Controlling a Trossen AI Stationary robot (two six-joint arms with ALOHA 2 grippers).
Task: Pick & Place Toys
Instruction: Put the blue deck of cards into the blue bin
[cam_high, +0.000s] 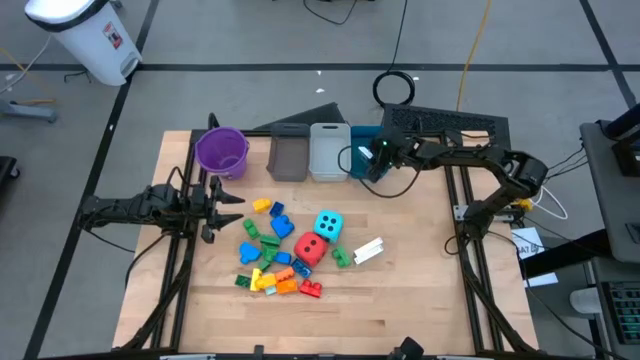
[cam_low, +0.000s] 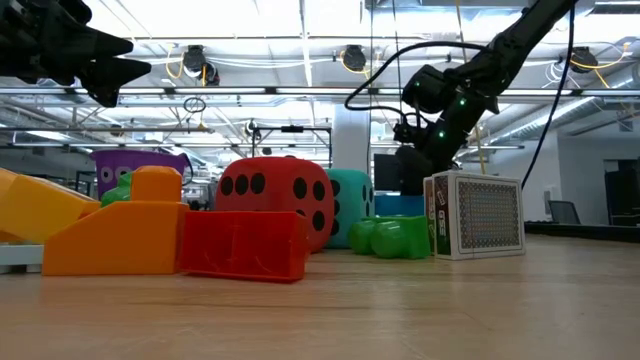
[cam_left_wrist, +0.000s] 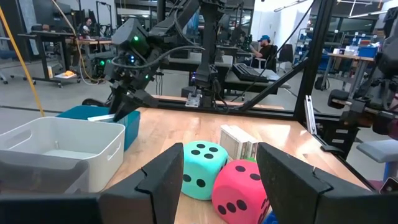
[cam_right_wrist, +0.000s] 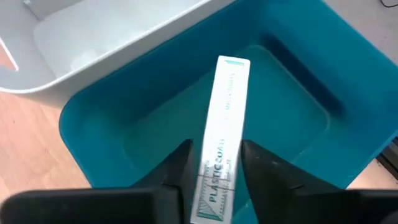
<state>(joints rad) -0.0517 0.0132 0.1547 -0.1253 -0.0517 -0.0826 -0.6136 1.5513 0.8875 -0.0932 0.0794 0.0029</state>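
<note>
Two arms are in play, so take them from the left. Your left gripper (cam_high: 222, 200) hangs above the table just beside the purple bucket (cam_high: 221, 151), fingers parted and holding nothing; its wrist view looks out between them at the two dice. Right of it lies the pile you have yet to clear: small bricks (cam_high: 272, 262) in blue, green, yellow, orange and red, the red die (cam_high: 311, 250) touching the cyan die (cam_high: 328, 224), and a card box (cam_high: 368, 250) just beyond them. I'd judge the bricks light, hard and a little slippery, best pinched across their flat sides. The dice look bulkier, so take them square across opposite faces. The card box is stiff and thin, best taken across its narrow faces.

Behind the pile stand the grey bin (cam_high: 289, 154), the white bin (cam_high: 328, 150) and the blue bin (cam_high: 362, 148). Your right gripper (cam_right_wrist: 214, 163) is over the blue bin, fingers pressed on either side of a second slim white card box (cam_right_wrist: 221, 130), which points down into the bin. Let go only once it is low enough not to bounce out.
</note>
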